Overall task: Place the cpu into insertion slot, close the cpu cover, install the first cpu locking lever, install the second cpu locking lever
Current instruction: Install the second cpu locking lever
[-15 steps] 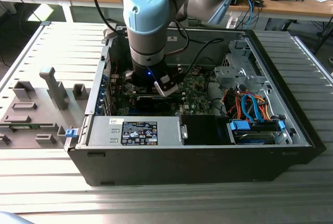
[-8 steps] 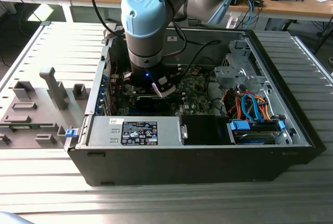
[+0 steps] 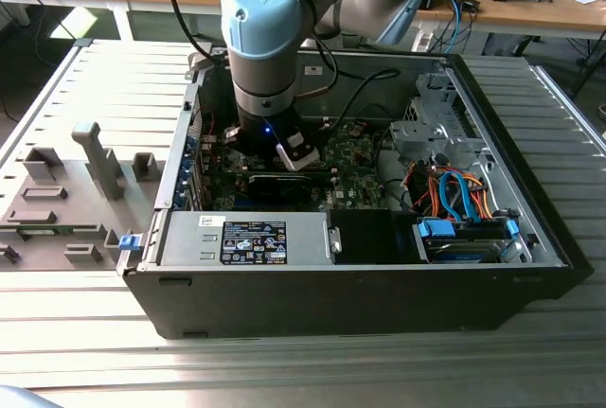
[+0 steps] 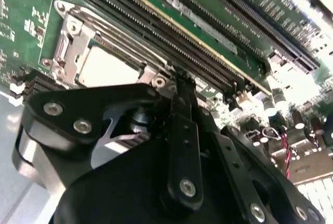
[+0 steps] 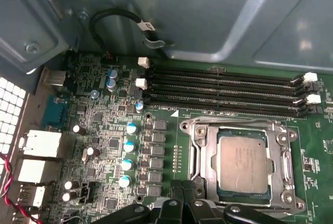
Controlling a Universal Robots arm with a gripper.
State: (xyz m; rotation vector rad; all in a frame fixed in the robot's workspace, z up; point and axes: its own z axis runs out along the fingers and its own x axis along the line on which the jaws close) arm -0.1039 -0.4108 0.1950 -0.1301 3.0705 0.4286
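The flat silver-grey square cpu [image 5: 243,162] is seated in the silvery-rimmed insertion slot [image 5: 204,162]. The thin silvery metal cpu cover [image 5: 283,154] is closed over it. The black gripper [image 5: 182,188] is positioned beside it with fingers together.

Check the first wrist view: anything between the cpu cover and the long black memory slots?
Nothing stands there. In the first wrist view a narrow bare strip of green board separates the cpu cover, closed over the cpu, from the memory slots.
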